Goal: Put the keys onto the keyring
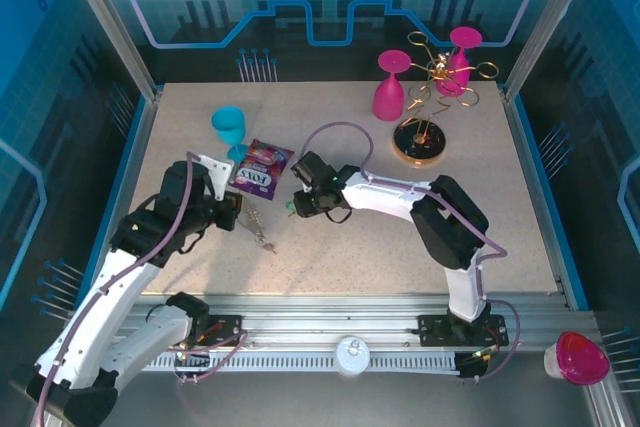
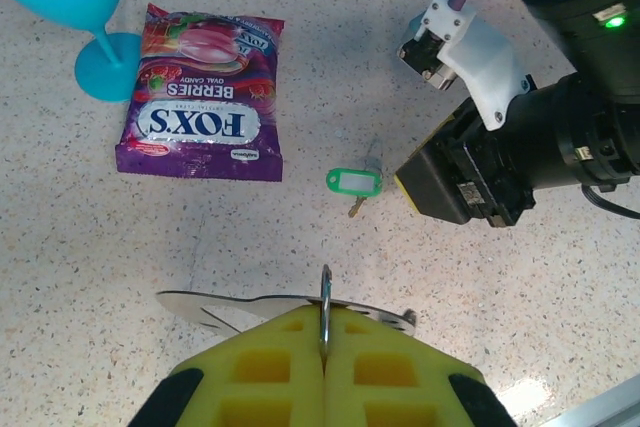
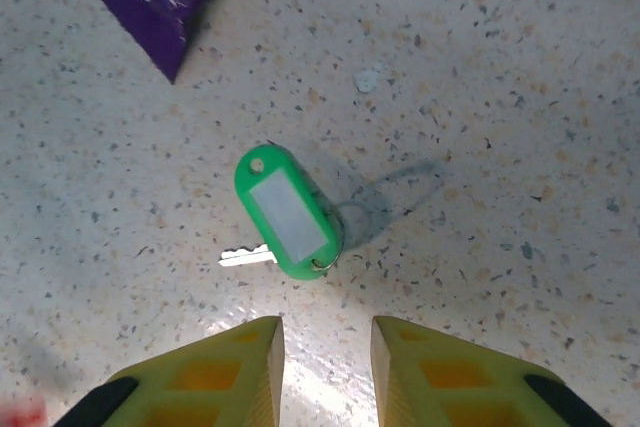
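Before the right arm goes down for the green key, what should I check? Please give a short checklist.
1. Right gripper open: ok.
2. Green key lying free on the table, just ahead of that gripper: ok.
3. Purple packet apart from the key: ok.
4. Left gripper shut on the keyring: ok.
5. Keyring opening turned toward the key: cannot tell.
6. Height of the right gripper above the table: cannot tell.

Bright light; soft shadows; glare (wrist views) on table (image 3: 320, 332)
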`<state>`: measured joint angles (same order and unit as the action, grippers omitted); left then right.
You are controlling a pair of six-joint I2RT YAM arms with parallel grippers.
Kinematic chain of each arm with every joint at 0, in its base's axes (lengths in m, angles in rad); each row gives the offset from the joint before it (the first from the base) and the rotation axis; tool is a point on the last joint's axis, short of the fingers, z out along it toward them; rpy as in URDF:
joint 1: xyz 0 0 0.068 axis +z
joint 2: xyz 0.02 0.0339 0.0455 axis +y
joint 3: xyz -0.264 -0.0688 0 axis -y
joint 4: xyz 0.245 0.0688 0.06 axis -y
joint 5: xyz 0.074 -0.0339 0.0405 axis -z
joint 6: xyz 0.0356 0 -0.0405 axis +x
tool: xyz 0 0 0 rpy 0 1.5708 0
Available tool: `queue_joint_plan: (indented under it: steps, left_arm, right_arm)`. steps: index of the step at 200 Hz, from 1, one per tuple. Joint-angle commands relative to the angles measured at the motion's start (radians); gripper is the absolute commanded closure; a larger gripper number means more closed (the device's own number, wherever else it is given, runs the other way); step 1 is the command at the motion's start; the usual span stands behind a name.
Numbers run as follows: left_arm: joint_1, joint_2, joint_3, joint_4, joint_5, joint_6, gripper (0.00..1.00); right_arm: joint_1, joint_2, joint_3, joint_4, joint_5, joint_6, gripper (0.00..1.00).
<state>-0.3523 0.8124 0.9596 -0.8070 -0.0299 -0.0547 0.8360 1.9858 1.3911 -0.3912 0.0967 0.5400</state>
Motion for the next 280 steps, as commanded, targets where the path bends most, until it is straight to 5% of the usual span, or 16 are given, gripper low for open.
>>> queue_joint_plan:
  steps: [1,79,140,166,194,280]
  left_arm:
    - [0.009,-0.010,-0.004,0.047,-0.007,-0.022,1.00]
    - [0.008,-0.028,-0.024,0.072,-0.012,-0.019,1.00]
    - [0.009,-0.030,-0.030,0.083,-0.010,-0.014,1.00]
    - [0.009,-0.033,-0.034,0.092,-0.007,-0.008,1.00]
    - [0.009,-0.043,-0.047,0.128,0.027,0.012,1.00]
    - [0.007,0.079,-0.083,0.347,0.270,0.125,1.00]
  right_arm:
    - [-0.017,0.037,0.045,-0.023,-0.012,0.067,0.71]
    - [-0.040,0.127,0.105,-0.009,-0.082,0.093,0.75]
    - [-0.048,0.151,0.113,0.023,-0.137,0.106,0.89]
    - [-0.049,0.113,0.088,0.046,-0.127,0.095,1.00]
    - [-0.045,0.014,0.037,0.038,-0.088,0.036,1.00]
    - [-0.008,-0.362,-0.256,-0.524,-0.004,-0.203,1.00]
